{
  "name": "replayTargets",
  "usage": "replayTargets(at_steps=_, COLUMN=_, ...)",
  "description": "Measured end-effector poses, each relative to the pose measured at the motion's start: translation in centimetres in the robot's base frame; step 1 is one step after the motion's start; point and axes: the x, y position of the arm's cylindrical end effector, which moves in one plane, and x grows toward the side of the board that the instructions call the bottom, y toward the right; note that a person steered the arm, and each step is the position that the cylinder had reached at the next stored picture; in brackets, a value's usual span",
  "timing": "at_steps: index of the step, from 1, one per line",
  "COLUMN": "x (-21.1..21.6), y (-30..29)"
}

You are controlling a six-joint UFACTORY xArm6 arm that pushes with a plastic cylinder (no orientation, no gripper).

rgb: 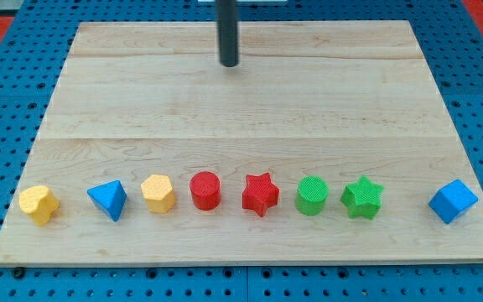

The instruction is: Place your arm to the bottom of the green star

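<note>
The green star (362, 198) lies on the wooden board (250, 109) near the view's bottom, right of centre. My tip (228, 63) is near the view's top, at about the middle, far above and to the left of the green star. It touches no block.
A row of blocks runs along the board's bottom: a yellow heart (38, 204), a blue triangle (108, 200), a yellow hexagon (158, 193), a red cylinder (205, 190), a red star (260, 194), a green cylinder (312, 195), the green star and a blue cube (453, 200).
</note>
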Motion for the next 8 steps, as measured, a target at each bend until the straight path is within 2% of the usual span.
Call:
replayTargets(at_steps=1, x=-1.6, y=11.3)
replayTargets(at_steps=2, x=-0.9, y=21.5)
replayTargets(at_steps=3, x=3.3, y=26.9)
replayTargets(at_steps=5, x=15.1, y=33.1)
replayTargets(at_steps=6, x=17.0, y=33.3)
replayTargets(at_steps=8, x=30.9, y=32.8)
